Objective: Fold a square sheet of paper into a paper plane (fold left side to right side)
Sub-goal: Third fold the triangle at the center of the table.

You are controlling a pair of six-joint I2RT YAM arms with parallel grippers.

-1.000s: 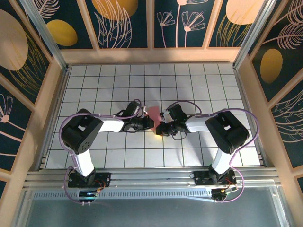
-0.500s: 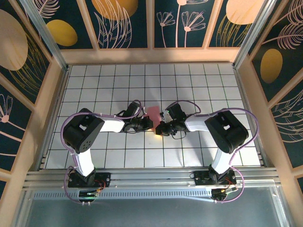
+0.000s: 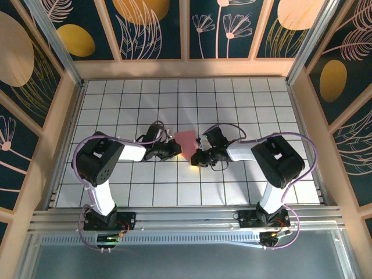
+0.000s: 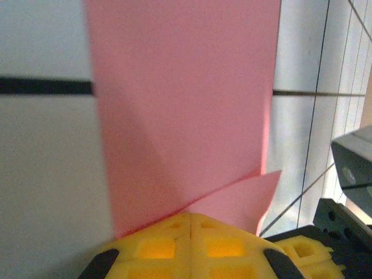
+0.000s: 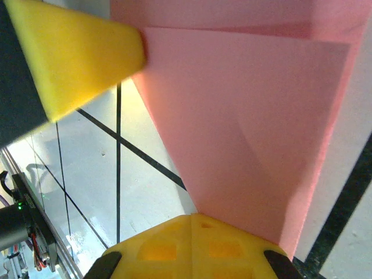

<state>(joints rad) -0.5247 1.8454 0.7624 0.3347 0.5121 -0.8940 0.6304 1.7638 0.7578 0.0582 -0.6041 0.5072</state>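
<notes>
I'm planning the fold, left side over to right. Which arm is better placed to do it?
Left, likely: the left gripper is shut on the left side of the pink paper and can carry it across, while the right gripper, also shut, anchors the right side.

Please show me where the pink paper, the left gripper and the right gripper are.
pink paper (image 3: 186, 139), top external view, flat middle
left gripper (image 4: 190, 221), left wrist view, between fingertips
right gripper (image 5: 193, 221), right wrist view, between fingertips

white-black arms (image 3: 125, 152), purple cables (image 3: 290, 135), yellow claw pads (image 4: 163, 244)
</notes>
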